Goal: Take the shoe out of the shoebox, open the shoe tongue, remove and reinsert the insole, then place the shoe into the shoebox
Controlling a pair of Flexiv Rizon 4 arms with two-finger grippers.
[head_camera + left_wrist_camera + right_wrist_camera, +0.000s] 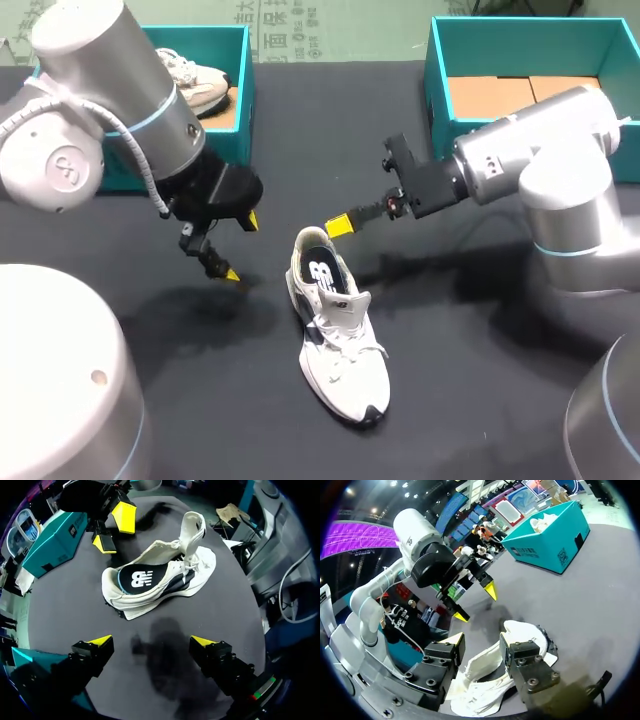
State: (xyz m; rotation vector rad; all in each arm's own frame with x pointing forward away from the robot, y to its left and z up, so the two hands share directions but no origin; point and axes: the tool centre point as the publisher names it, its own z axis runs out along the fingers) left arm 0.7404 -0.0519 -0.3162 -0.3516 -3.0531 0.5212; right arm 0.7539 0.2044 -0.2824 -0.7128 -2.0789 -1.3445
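Table (480,330): shoe (338,340); second shoe (200,85) in shoebox (244,100)

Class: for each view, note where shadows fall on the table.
Head view: the left gripper casts a shadow on the table left of the shoe. Left wrist view: a dark blotch between left gripper and shoe. Right wrist view: shadow beneath the left gripper.

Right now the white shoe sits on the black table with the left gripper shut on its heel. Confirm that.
Not quite. The white shoe does sit on the black table, but the left gripper is not shut on its heel. It is open and apart from the shoe, holding nothing, as the left wrist view shows.
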